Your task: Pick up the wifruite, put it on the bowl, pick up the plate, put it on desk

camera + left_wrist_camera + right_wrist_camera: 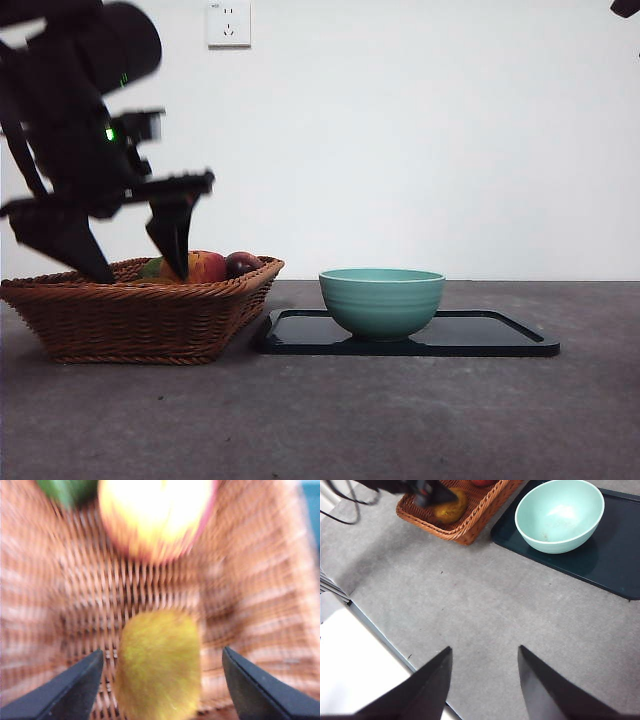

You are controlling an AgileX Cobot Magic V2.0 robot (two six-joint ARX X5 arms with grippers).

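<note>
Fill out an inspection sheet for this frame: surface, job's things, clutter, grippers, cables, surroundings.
Surface: dark grey desk, mottled, bare in the foreground.
Job's things: wifruite lying in the wicker basket; teal bowl upright and holding nothing, standing on the black tray.
Clutter: red-and-yellow apple, dark purple fruit and a green item in the basket too.
Grippers: left gripper low in the basket, jaws open either side of the wifruite, not touching it; right gripper open, holding nothing, hovering over bare desk.
Cables: black cable by the left arm.
Surroundings: white wall with a socket.
</note>
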